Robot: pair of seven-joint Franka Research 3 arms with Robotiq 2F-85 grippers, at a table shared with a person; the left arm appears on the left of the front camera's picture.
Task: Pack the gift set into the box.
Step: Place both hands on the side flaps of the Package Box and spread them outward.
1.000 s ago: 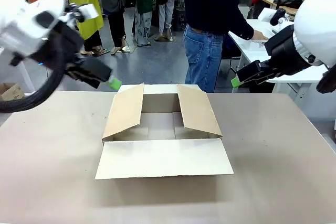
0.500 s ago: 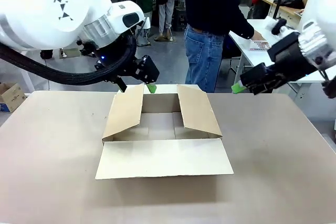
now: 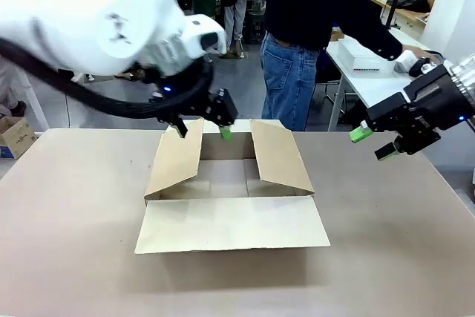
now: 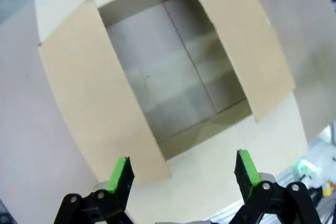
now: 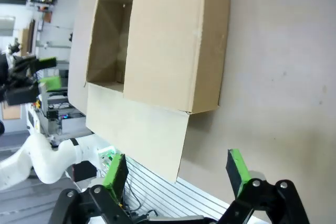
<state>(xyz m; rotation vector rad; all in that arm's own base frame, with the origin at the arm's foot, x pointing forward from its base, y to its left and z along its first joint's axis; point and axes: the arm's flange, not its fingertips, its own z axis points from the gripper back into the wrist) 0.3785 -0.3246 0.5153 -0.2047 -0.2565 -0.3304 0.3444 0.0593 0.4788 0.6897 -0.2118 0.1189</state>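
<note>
L gripper (image 3: pixel 204 130) moved over box (image 3: pixel 230 224) far edge | R gripper (image 3: pixel 373 144) lower | both jaws spread

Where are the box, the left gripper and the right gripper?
box (image 3: pixel 230 224): front view, on its near flap.
left gripper (image 4: pixel 182 169): left wrist view, midway between its open fingertips.
right gripper (image 3: pixel 374 143): front view, midway between its green fingertips.

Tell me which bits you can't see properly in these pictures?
Front view: much of the floor of the box, hidden by its own side flaps and near wall.
Front view: the white things by the person's hand on the side table, too small to name.
Right wrist view: one end of the box, cut off by the top edge; its inside is in shadow.
Left wrist view: parts of the box's flaps, cut off by the top and right edges.
</note>
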